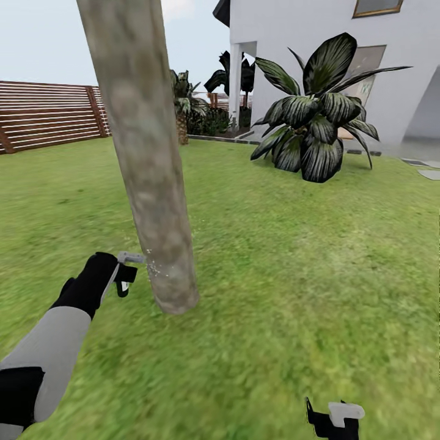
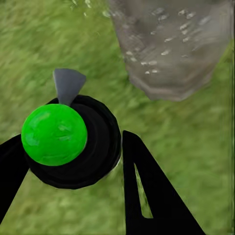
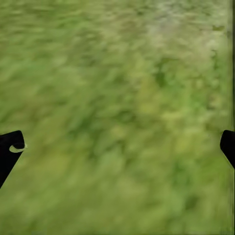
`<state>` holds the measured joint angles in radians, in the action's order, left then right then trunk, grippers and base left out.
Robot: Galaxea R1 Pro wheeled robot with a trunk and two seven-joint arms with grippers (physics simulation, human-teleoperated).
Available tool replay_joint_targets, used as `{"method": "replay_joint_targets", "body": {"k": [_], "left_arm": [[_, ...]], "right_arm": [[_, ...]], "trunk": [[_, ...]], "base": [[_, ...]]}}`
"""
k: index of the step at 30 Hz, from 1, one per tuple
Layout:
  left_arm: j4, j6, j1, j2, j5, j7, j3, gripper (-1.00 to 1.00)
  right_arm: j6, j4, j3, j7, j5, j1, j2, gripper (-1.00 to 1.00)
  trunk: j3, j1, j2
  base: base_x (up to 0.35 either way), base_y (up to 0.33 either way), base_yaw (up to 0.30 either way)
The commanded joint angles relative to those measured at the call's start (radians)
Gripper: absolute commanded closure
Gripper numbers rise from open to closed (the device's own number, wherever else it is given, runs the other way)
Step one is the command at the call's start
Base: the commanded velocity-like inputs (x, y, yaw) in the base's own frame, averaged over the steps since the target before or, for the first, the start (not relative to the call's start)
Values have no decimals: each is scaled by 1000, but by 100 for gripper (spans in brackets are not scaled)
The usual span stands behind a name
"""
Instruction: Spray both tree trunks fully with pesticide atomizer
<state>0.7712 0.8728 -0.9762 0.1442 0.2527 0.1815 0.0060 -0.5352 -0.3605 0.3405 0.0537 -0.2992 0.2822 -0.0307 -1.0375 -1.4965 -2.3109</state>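
the black left gripper [image 1: 125, 278] is closed around the small dark spray bottle with a bright green round part and grey nozzle [image 2: 68, 139], low at 8 o'clock by the thick pale mottled tree trunk [image 1: 146, 159], with tiny white drops on the bark. the right gripper [image 3: 117, 147] is wide open over green grass [image 3: 122, 73], holding nothing.
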Motion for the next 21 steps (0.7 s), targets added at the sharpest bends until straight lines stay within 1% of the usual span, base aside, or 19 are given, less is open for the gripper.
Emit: {"method": "replay_joint_targets", "body": {"k": [1, 4, 7, 9, 10, 12, 14, 17, 21], "left_arm": [[2, 0, 0, 0, 0, -1, 3, 100], [5, -1, -2, 2, 0, -5, 7, 100], [5, -2, -3, 2, 0, -8, 8, 100], [5, -2, -1, 10, 1, -6, 12, 100], [5, -2, -1, 14, 1, -5, 18, 100], [5, -4, 4, 16, 2, -3, 47, 100], [4, -8, 12, 12, 2, -9, 58, 100], [4, -8, 13, 7, 2, -11, 61, 100], [3, -8, 14, 4, 1, -13, 63, 100]], "right_arm": [[0, 0, 0, 0, 0, 0, 0, -100], [0, 1, 0, 0, -1, 0, 0, -100], [0, 0, 0, 0, -1, 0, 0, -100], [1, 0, 0, 0, 0, 0, 0, -100], [0, 0, 0, 0, 0, 0, 0, -100], [0, 0, 0, 0, 0, 0, 0, -100], [1, 0, -1, 0, 0, 0, 0, -100], [1, 0, -1, 0, 0, 0, 0, -100], [1, 0, -1, 0, -1, 0, 0, -100]], "trunk": [[0, 0, 0], [0, 0, 0], [0, 0, 0], [0, 0, 0], [0, 0, 0], [0, 0, 0], [0, 0, 0], [0, 0, 0], [0, 0, 0]], "base": [[94, -265, 0], [104, -217, 0], [186, -29, 0], [34, -4, 0], [10, -1, 0], [4, -30, 0], [1, -209, 2], [0, -259, 72], [0, -270, 238]]}}
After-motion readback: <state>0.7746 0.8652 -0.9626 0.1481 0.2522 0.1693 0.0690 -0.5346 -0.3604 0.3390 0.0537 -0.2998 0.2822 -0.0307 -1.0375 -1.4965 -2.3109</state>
